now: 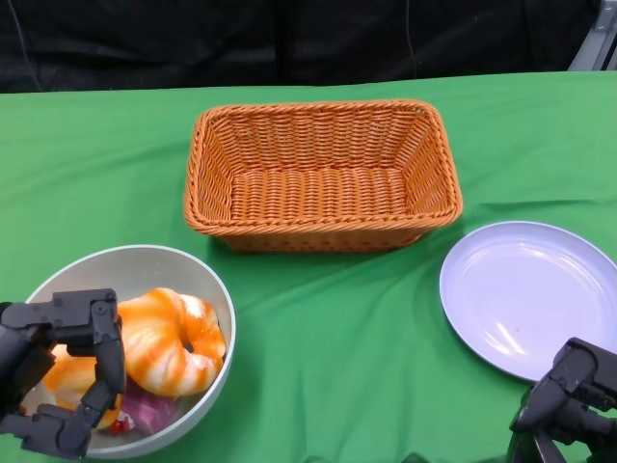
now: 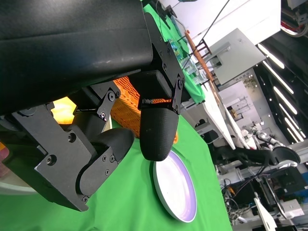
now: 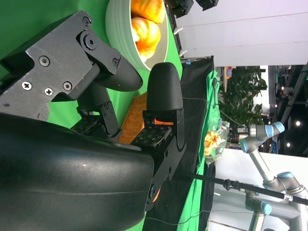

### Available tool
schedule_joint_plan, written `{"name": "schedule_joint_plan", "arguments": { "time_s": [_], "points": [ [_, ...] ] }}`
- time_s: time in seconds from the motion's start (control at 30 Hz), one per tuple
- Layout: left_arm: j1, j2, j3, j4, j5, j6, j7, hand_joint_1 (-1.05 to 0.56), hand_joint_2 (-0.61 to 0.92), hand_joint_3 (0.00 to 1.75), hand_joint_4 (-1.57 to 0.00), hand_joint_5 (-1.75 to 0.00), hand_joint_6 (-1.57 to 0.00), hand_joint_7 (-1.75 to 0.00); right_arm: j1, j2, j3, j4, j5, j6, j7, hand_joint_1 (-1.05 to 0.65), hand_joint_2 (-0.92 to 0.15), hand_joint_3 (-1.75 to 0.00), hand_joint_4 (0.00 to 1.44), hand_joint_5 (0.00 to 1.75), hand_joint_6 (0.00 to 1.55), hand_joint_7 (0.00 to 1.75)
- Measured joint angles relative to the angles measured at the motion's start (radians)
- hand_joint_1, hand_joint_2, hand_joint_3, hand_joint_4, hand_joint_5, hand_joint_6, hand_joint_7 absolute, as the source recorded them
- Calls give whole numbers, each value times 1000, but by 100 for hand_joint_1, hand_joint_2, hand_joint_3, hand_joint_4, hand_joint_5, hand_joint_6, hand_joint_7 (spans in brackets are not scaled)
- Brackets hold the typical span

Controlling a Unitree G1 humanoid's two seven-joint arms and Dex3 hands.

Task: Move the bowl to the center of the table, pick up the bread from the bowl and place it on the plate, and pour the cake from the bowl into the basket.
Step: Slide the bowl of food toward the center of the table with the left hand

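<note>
Down at the lower left of the head view, the black left hand (image 1: 60, 371) sits over the near rim of the pale grey round bowl (image 1: 193, 265), fingers nearly closed, not gripping the rim. Inside the bowl, the orange-and-white glazed twisted bread (image 1: 172, 340) lies just right of those fingers, with a small pink-wrapped cake (image 1: 147, 410) tucked beneath it. Over at the lower right corner, the black right hand (image 1: 569, 400) hovers just beside the near edge of the pale lilac round plate (image 1: 530, 289), fingers curled in, holding nothing. Upper centre, the orange woven rectangular basket (image 1: 323, 174) stands on the green tablecloth (image 1: 337, 338), well apart from both hands.
</note>
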Motion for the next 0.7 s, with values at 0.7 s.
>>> {"name": "schedule_joint_plan", "arguments": {
  "time_s": [0.7],
  "points": [
    [-3, 0, -5, 8, 2, -8, 0, -1, 29, 154, -89, -175, -83, -149, -2, 0, 1, 5, -14, 0, -1, -6, -40, -133, 82, 156, 73, 130]
  ]
}}
